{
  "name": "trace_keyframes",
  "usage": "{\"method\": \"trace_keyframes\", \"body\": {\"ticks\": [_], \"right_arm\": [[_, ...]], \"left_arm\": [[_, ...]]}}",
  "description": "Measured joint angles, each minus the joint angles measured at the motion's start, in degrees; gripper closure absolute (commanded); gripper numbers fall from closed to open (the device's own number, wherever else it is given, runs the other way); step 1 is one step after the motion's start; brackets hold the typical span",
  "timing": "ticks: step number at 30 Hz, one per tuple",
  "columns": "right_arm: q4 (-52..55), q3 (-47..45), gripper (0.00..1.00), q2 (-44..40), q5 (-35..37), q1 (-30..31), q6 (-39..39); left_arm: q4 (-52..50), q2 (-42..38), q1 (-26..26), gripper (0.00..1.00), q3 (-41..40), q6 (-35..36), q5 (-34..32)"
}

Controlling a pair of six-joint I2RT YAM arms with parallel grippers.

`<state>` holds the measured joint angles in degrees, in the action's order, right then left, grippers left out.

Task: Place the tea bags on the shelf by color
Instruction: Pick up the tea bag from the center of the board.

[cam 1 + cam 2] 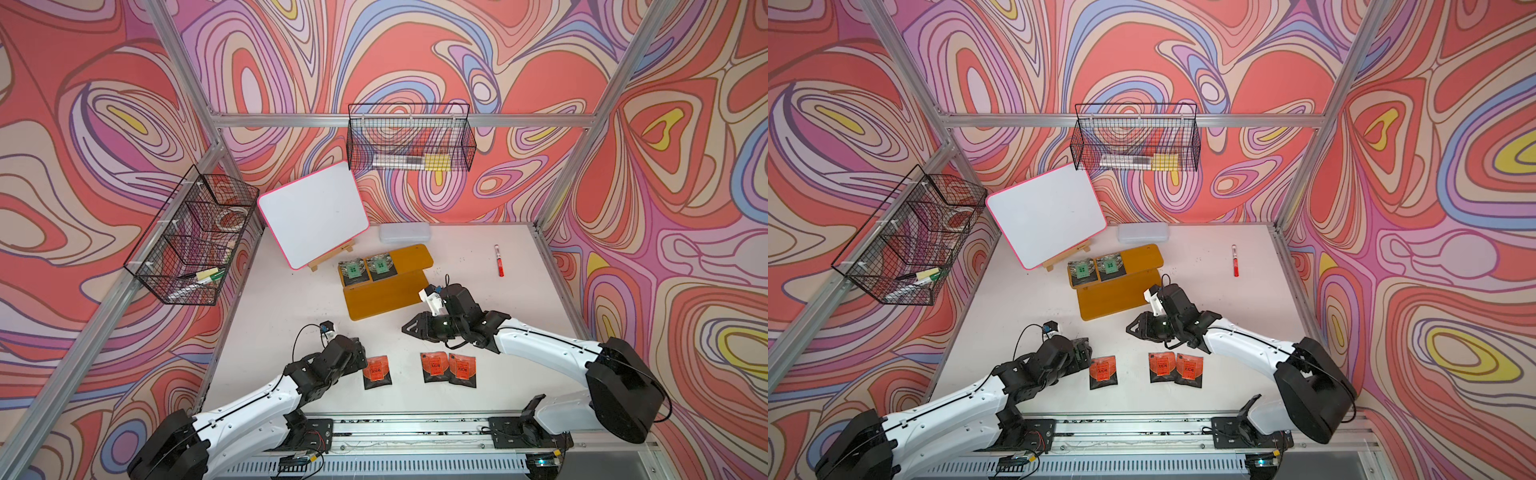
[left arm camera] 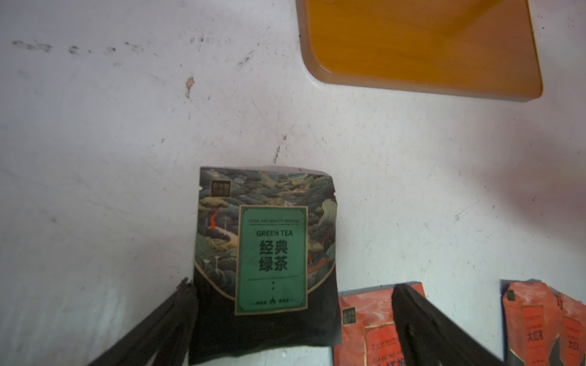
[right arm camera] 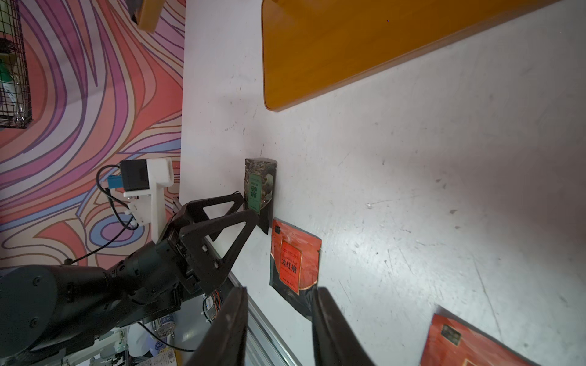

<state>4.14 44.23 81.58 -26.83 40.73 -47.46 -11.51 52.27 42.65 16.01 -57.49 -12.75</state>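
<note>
- The left fingers [image 2: 158, 323] are spread wide, straddling a green tea bag [image 2: 269, 253] that lies flat on the near surface [image 2: 95, 158].
- The right fingers [image 3: 329, 326] are partly spread and pinch nothing.
- Two green bags [image 1: 354, 270] lie on the shelf [image 1: 386, 299], far tier; three orange-red bags [image 1: 434, 368] lie near.
- The sachet is probably light, thin, slippery foil, so pinch one edge.

Three walls [image 1: 415, 50] carry a swirling print in coral, lilac, cream and yellow. An aluminium frame [image 1: 291, 120] bounds the cell. The white worktop [image 1: 291, 299] is scuffed and speckled. A left wire basket [image 1: 191, 237] and a far wire basket [image 1: 409, 139] hang off it. Lighting is even.
</note>
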Motion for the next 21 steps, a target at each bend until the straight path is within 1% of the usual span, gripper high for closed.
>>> {"method": "trace_keyframes", "body": {"ticks": [7, 17, 21], "right_arm": [[-7.3, -0.6, 0.65, 6.0, -0.2, 2.1, -4.3], [-15.0, -0.7, 0.65, 14.4, -1.9, 3.1, -10.4], [-17.6, -0.7, 0.67, 17.1, -2.4, 3.5, -12.3]], "left_arm": [[2.1, 0.3, 0.0, 0.01, -0.5, -0.1, 0.2], [6.2, 1.2, -0.3, 0.01, -1.3, -0.2, 1.3], [8.0, 1.8, -0.3, 0.03, -1.5, -0.3, 2.1]]}}
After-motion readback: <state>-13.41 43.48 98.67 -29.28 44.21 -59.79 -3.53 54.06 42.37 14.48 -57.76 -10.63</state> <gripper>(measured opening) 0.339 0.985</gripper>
